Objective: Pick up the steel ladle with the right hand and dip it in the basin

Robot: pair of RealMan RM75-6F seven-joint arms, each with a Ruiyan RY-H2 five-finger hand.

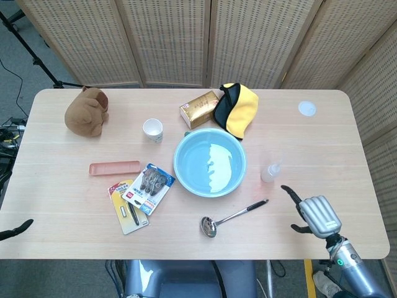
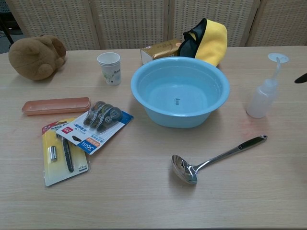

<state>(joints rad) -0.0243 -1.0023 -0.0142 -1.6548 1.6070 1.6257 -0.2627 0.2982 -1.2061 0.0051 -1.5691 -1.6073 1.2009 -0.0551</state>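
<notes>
The steel ladle (image 1: 234,215) (image 2: 216,157) lies flat on the table in front of the basin, bowl toward the near edge and black-tipped handle pointing right. The light blue basin (image 1: 177,162) (image 2: 178,118) holds clear water at the table's middle. My right hand (image 1: 315,214) hovers over the near right part of the table, right of the ladle's handle and apart from it; its fingers are apart and it holds nothing. One of its dark fingertips (image 2: 301,78) shows at the chest view's right edge. Of my left hand (image 1: 17,230), only one outstretched dark finger shows at the left edge.
A clear squeeze bottle (image 1: 268,172) (image 2: 261,100) stands right of the basin, close to the ladle handle. Behind the basin lie a yellow-black cloth (image 1: 237,108), a gold box (image 1: 198,108) and a paper cup (image 1: 152,130). A plush toy (image 1: 87,112), pink tray (image 1: 115,167) and stationery packs (image 1: 139,192) lie left.
</notes>
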